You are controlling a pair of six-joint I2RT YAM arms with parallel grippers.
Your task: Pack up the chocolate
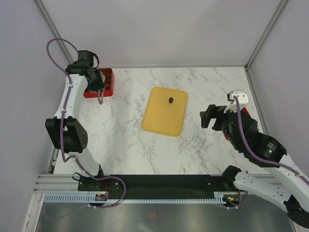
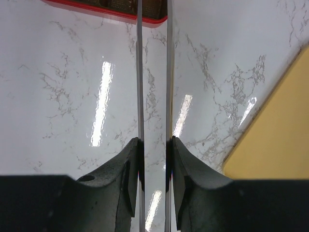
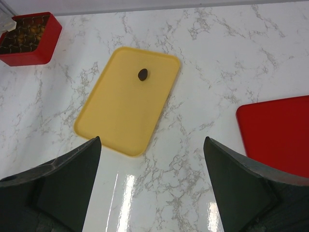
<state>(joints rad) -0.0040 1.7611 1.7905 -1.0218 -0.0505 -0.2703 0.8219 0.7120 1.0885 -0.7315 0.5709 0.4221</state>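
Note:
One dark brown chocolate point(image 1: 171, 100) point(image 3: 143, 74) lies on the far part of the flat yellow tray point(image 1: 161, 121) point(image 3: 120, 111). More chocolate pieces fill the grid of the red box point(image 1: 107, 82) point(image 3: 29, 36) at the far left. My left gripper point(image 1: 99, 91) point(image 2: 154, 145) is shut on thin metal tweezers point(image 1: 100, 99) point(image 2: 139, 72). The blades point at the box's near edge point(image 2: 96, 7), and nothing shows between them. My right gripper point(image 1: 208, 117) point(image 3: 151, 140) stands open and empty over bare marble, right of the tray.
A flat red lid point(image 3: 277, 133) lies on the table to the right, mostly hidden under my right arm in the top view. White walls and metal frame posts close in the marble table point(image 1: 203, 154) at the back and both sides.

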